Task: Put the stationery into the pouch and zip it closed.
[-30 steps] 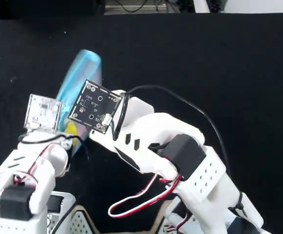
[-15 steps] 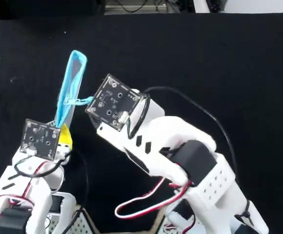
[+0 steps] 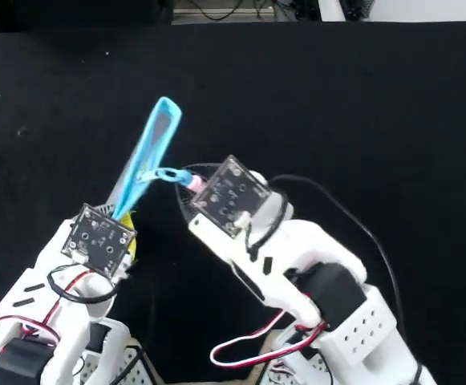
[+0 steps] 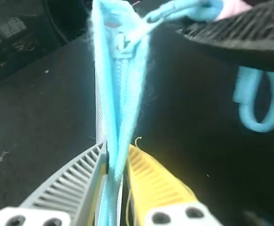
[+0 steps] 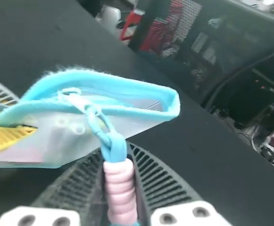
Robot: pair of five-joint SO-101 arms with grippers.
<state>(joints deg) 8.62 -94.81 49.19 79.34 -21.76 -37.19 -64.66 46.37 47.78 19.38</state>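
Pouch (image 3: 151, 148) swung rightward; right end effector (image 5: 117, 172) apparently pinching zipper pull (image 5: 109, 141)

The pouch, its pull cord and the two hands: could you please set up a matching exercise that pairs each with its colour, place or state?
Things:
1. pouch
2. pull cord
3. left hand
4. right hand

Colour, place or state:
A. shut on one end of the pouch
B. shut on the pull cord
C. light blue with a see-through side, edge-on in the high view
D. runs from the zip slider into a hand

Pairs: 1-C, 2-D, 3-A, 4-B.
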